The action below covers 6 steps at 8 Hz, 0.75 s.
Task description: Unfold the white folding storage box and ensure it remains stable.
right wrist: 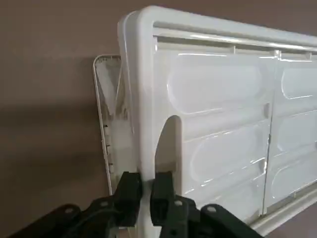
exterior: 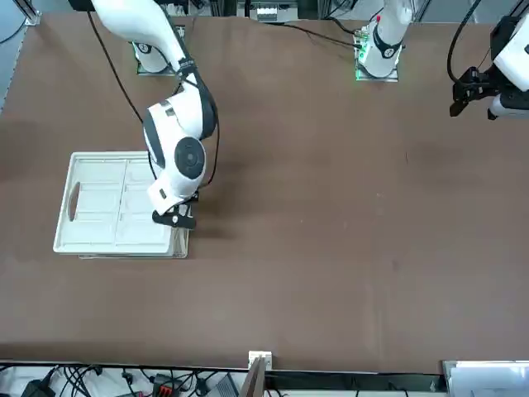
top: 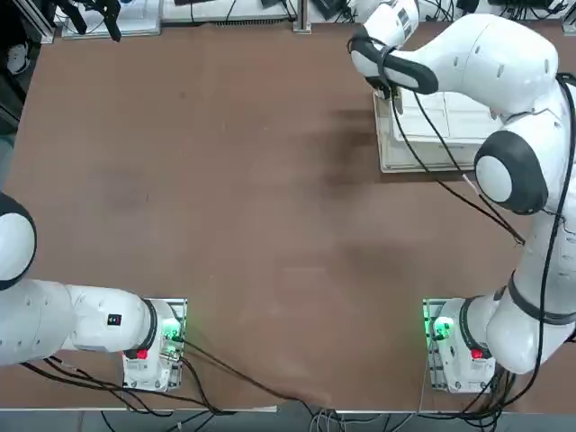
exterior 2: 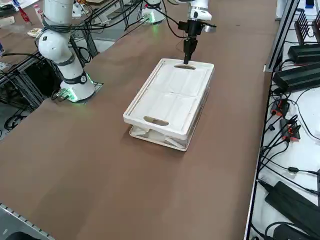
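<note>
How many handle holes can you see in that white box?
2. One sits at the end of the white folding storage box where the right gripper grips the rim; the other is at the opposite end. More may be hidden in the folded walls.

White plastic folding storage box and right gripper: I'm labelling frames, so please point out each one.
White plastic folding storage box point(exterior 2: 172, 102): right side view, on its flat top panel.
Right gripper point(right wrist: 146, 191): right wrist view, midway between the jaws, shut on the box's rim.
</note>
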Motion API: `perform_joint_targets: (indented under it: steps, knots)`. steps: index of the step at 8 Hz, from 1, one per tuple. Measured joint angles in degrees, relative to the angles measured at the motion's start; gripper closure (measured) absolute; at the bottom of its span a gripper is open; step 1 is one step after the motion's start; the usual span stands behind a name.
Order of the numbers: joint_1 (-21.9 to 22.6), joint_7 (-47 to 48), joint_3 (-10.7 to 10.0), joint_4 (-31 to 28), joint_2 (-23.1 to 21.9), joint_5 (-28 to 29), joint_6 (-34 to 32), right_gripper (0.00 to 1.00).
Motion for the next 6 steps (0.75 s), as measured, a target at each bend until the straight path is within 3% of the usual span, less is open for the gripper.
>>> perform_joint_targets:
  steps: [6]
  knots:
    - [1.87, 6.85, 0.03, 0.62, 0.04, -5.41, -1.10, 0.86]
